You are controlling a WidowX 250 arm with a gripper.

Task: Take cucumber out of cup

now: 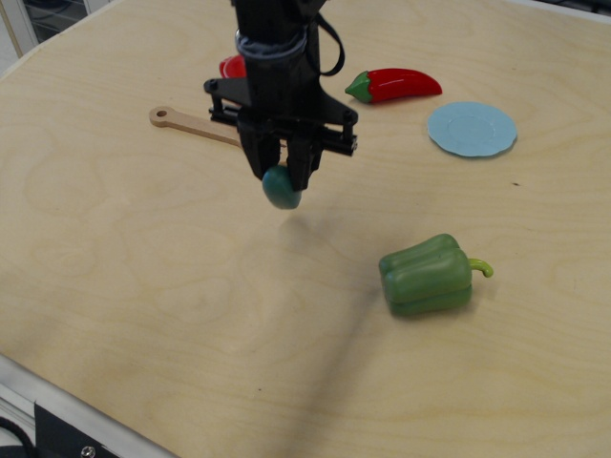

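Above table (143,286) – jaws clamp cucumber (281,189) (cup (232,67) behind).

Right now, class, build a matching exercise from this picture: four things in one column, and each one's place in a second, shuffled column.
Things:
1. cucumber
2. red pepper
3. plate
4. bell pepper

Places:
A. alone on the near right of the table
B. between the gripper's fingers, above the table
C. far right, just right of the red pepper
D. far side, just left of the plate

Pairs: 1-B, 2-D, 3-C, 4-A
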